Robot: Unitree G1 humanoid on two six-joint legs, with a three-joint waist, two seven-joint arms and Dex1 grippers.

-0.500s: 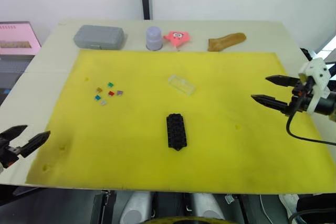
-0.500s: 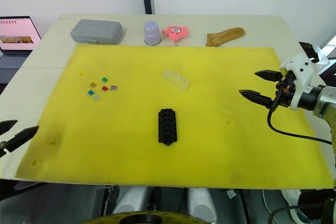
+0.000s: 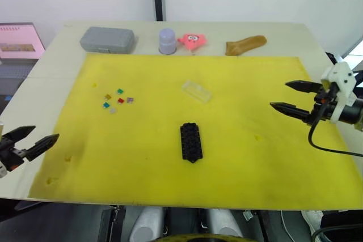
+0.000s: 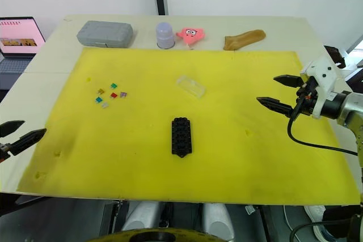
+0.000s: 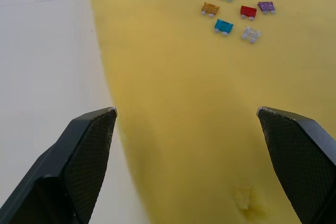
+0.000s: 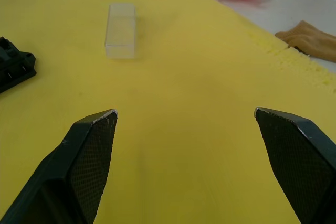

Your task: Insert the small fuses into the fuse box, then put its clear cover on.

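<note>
1. Where the pale surface (image 3: 51, 66) spreads widest, a yellow mat (image 3: 244, 151) covers most of it, and every task thing lies on that mat.
2. Along the far edge, off the mat, sit a grey rounded case (image 3: 106, 39), a grey-lilac cup (image 3: 167, 41), a pink star-shaped toy (image 3: 191, 40) and a tan floppy object (image 3: 245, 44), in that order from the robot's left to its right.
3. A laptop (image 4: 18, 41) with a pink screen stands past the far-left corner.
4. The right end effector (image 3: 289, 97) hovers over the mat's right part, its 2 black fingers spread wide apart and holding nothing; it points toward the mat's middle.
5. The left end effector (image 3: 35, 138) hangs at the mat's near-left edge, its 2 fingers likewise spread and empty.
6. The fuse box (image 3: 191, 141) lies flat near the mat's centre, long side running toward the robot, well apart from both end effectors.
7. The clear cover (image 3: 196, 91) lies beyond the fuse box, set at a slant, apart from it.
8. The small fuses (image 5: 237, 13), 6 in all, lie in a loose cluster on the mat's far-left part: green, amber, red, purple, blue and grey, close together, none in the box.
</note>
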